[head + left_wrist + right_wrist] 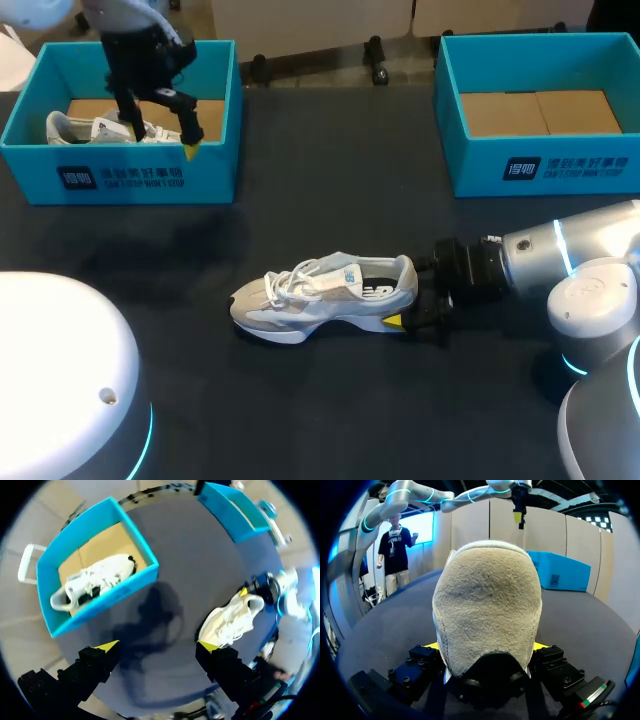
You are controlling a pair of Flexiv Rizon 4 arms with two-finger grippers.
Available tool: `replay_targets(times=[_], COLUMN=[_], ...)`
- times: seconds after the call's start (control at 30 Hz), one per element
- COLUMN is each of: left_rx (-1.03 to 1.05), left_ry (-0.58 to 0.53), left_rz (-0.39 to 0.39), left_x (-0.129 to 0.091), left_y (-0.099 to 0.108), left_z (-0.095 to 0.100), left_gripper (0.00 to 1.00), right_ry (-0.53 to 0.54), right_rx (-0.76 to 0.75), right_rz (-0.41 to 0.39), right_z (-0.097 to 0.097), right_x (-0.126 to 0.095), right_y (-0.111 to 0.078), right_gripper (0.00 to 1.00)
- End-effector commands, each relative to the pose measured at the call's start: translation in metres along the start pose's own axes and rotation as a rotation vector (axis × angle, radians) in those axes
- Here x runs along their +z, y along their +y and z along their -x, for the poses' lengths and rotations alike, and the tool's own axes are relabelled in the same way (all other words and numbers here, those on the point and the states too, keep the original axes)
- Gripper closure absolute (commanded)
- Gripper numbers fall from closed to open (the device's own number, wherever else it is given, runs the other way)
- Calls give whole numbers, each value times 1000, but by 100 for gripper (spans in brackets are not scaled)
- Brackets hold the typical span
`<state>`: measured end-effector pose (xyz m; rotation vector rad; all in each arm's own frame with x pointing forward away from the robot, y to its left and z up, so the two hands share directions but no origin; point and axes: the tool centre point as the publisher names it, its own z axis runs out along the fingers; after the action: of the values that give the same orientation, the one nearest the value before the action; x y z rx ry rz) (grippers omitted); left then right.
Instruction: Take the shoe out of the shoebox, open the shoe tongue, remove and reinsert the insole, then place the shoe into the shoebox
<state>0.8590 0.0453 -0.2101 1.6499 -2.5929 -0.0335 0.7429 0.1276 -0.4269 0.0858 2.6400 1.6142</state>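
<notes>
The shoe point(325, 292) lies on its sole near the middle of the table point(300, 410), toe toward the left edge, its heel clamped between the fingers of the right gripper point(414, 305). A second shoe point(95, 128) is seen inside the shoebox point(150, 178) at the far left corner, and above the table in front of that box the left gripper point(160, 138) hangs with fingers spread wide and nothing between them. To open the tongue point(340, 265), the heel is best pinned firmly by the right gripper while the left gripper is lowered onto the tongue's free end, clear of the laces.
</notes>
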Motion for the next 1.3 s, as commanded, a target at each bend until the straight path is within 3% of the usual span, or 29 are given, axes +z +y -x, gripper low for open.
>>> replay_targets(times=[0.03,0.27,0.6,0.97,1.3], left_rx=[-313,-342,-342,-320,-321], left_ry=[40,77,75,23,-25], left_rz=[-1,-3,-8,-5,-21], left_x=[-1,7,21,41,56], left_y=[14,47,68,64,61], left_z=[-14,-37,-80,-138,-172], left_gripper=[0,0,0,0,0], right_ry=[-2,-2,-2,-2,-2], right_rx=[0,0,0,0,0], right_rz=[-2,-2,-2,-2,-2], right_z=[-1,-1,-1,-1,-1], right_x=[6,6,6,6,6], right_y=[-3,-3,-3,-3,-3], right_gripper=[100,100,100,100,100])
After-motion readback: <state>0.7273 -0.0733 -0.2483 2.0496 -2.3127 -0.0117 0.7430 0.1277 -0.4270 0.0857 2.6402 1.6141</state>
